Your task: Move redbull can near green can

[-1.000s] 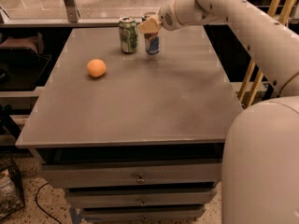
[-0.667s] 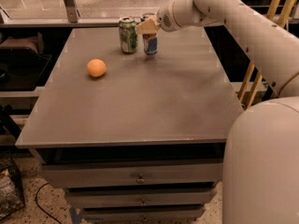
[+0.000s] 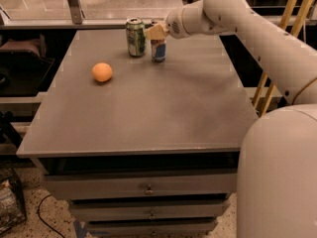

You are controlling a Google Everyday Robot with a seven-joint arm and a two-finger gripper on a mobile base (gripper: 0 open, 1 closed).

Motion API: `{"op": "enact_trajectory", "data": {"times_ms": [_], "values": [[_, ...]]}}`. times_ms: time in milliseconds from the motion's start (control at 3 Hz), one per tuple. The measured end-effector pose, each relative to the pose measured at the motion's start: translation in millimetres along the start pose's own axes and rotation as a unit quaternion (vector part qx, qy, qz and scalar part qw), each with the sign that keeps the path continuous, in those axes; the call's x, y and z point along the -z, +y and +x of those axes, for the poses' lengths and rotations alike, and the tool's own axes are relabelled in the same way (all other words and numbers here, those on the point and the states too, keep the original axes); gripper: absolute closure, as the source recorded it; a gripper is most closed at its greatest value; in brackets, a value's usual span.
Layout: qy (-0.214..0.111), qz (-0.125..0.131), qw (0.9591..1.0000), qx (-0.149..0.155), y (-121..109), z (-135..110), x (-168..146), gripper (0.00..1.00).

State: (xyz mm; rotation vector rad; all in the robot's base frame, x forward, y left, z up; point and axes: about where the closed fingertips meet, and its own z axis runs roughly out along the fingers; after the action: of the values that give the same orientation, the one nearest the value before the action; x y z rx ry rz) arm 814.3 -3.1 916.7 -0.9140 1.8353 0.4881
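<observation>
The redbull can stands upright on the grey table near its far edge, a small gap to the right of the green can. My gripper reaches in from the right and its tan fingers are shut on the upper part of the redbull can, hiding its top. The green can stands upright with its silver top showing, free of the gripper.
An orange lies on the table's left side, in front of and to the left of the cans. My white arm spans the far right corner. Drawers sit under the tabletop. A wooden frame stands to the right.
The gripper and the redbull can have shifted slightly left and toward the front, staying just right of the green can. The green can and orange have not moved.
</observation>
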Motion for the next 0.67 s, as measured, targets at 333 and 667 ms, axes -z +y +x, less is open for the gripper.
{"op": "enact_trajectory", "data": {"times_ms": [333,667], "values": [[-0.011,0.001,0.9999,-0.013,-5.7,5.1,-3.9,1.00],[-0.011,-0.001,0.9998,-0.014,-4.2,6.1,-6.9,0.84]]}}
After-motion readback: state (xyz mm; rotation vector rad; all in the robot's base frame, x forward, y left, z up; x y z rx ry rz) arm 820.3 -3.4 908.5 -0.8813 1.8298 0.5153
